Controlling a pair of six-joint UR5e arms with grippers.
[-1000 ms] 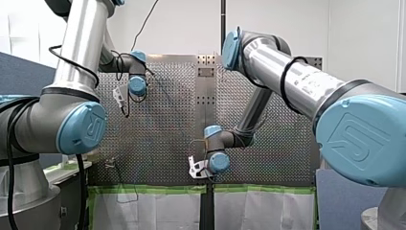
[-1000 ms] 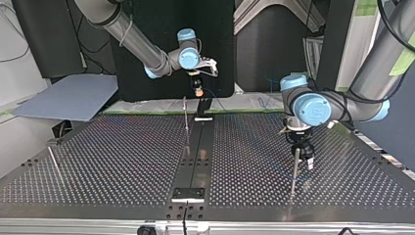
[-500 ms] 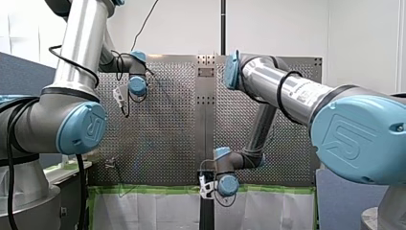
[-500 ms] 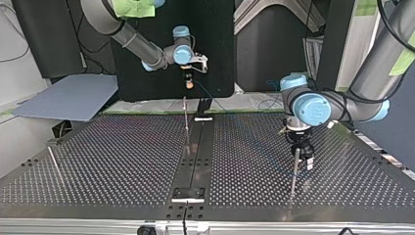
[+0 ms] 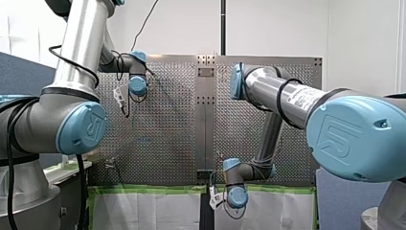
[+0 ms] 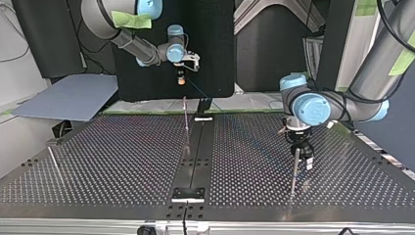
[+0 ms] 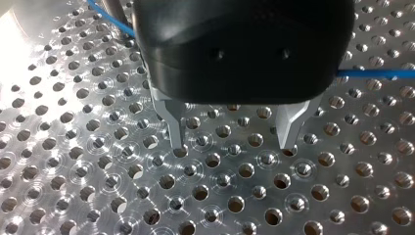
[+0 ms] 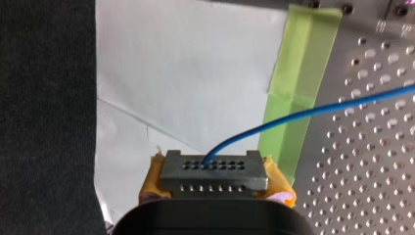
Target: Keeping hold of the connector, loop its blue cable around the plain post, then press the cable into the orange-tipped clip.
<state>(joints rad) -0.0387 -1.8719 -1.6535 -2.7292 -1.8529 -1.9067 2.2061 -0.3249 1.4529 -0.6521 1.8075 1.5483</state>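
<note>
My right gripper (image 6: 181, 80) past the middle of the arm-side edge of the perforated metal table (image 6: 122, 161), yellow pads (image 8: 150, 181) clamped on the grey multi-pin connector (image 8: 214, 172), thin blue cable (image 8: 303, 114) trailing over the table, my left gripper (image 7: 234, 143) low above the plate toward the top view's right edge, metal fingers (image 7: 174, 122) spread, nothing between.

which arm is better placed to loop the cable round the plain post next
Right, I judge. My right tool is shut on the grey rectangular connector with the thin blue cable leading from it; my left tool is open and empty above the perforated metal table.
</note>
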